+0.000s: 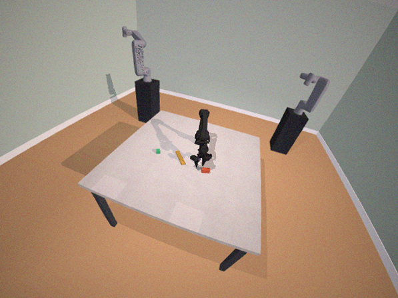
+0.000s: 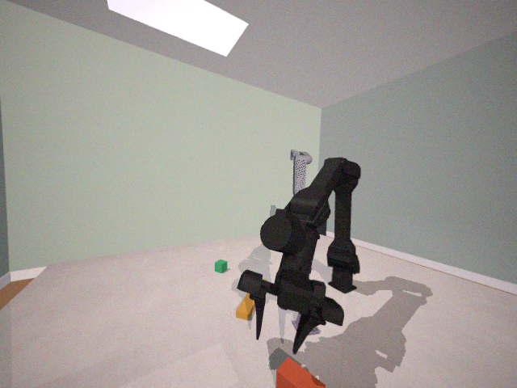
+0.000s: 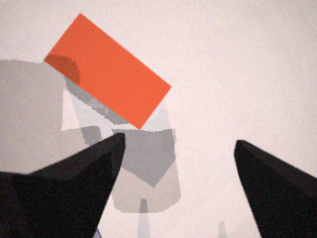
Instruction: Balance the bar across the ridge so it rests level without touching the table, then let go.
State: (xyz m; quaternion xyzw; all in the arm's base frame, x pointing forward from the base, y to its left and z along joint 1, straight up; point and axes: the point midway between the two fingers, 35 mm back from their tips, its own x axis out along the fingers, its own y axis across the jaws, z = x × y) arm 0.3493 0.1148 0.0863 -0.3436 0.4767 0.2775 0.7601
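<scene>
The yellow-orange bar (image 1: 180, 157) (image 2: 245, 309) lies flat on the table; in the exterior view a gripper finger partly covers it, and it is outside the wrist view. The small purple-grey ridge (image 2: 310, 331) stands on the table, mostly hidden behind a finger; only a sliver shows at the bottom edge of the wrist view (image 3: 97, 235), and the gripper hides it in the top view. My gripper (image 1: 200, 165) (image 2: 276, 345) (image 3: 179, 143) is open and empty, pointing down above the table between the ridge and the red block, to one side of the bar.
A red-orange block (image 1: 205, 170) (image 2: 294, 376) (image 3: 109, 71) lies close to the fingers. A small green cube (image 1: 158, 151) (image 2: 220, 266) lies beyond the bar. Two grey arms on black pedestals (image 1: 148, 99) (image 1: 288, 130) stand off the table (image 1: 142, 185).
</scene>
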